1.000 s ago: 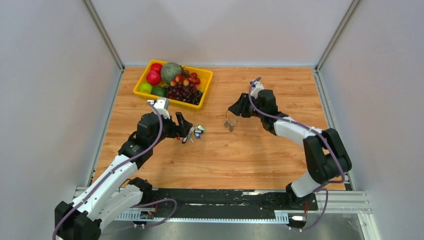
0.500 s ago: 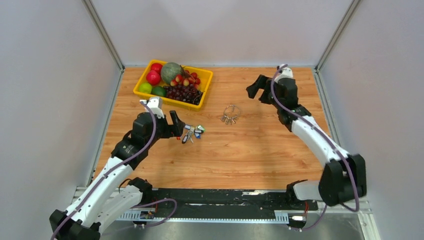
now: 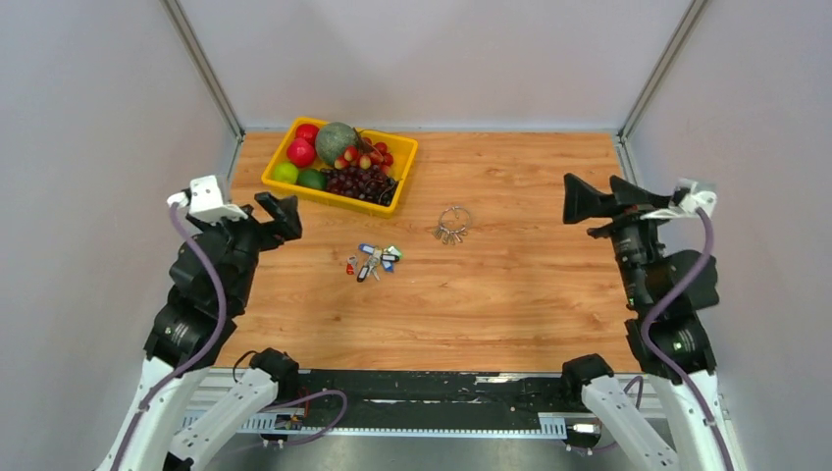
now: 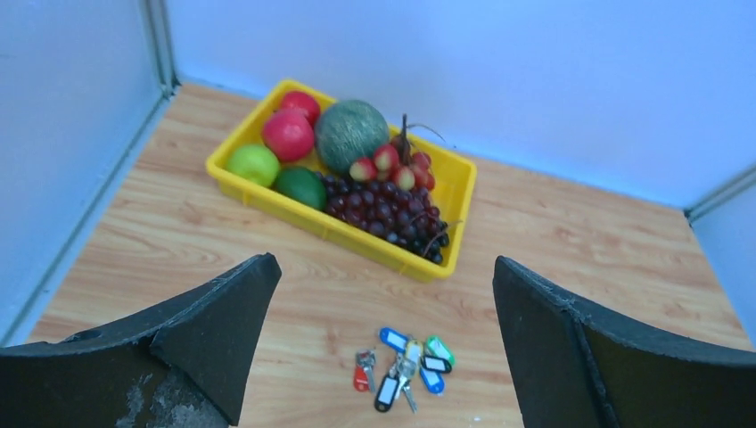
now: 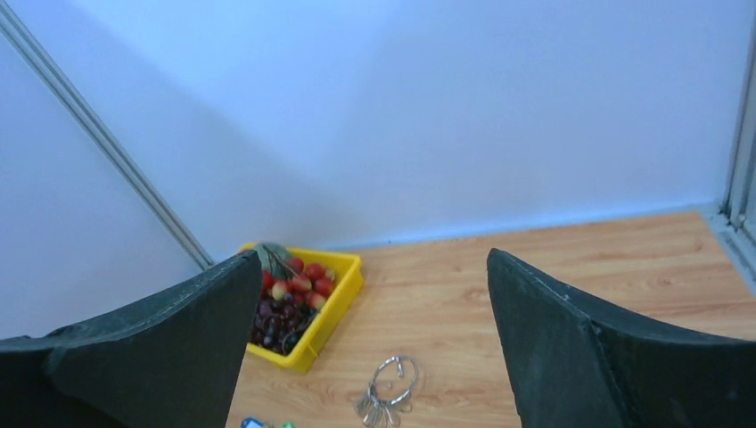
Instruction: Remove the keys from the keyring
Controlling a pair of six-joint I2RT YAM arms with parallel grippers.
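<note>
Plainly, both pincers stand with their fingers wide apart and hold nothing. The left pincer (image 4: pixel 383 285) hangs above the table (image 3: pixel 510 294). The coloured-tagged keys (image 4: pixel 403 367) lie in a loose bunch ahead of it and below, in line with the gap between its fingers. Beyond them, farther from that pincer, sits the yellow tray (image 4: pixel 357 242) of fruit. The right pincer (image 5: pixel 374 276) is raised too. The keyring (image 5: pixel 397 373) lies flat on the wood well ahead of it, below its gap, with a few small silver keys (image 5: pixel 373 408) bunched at the loop's near side. The tagged bunch and the ring lie apart, the ring nearer the right pincer.
</note>
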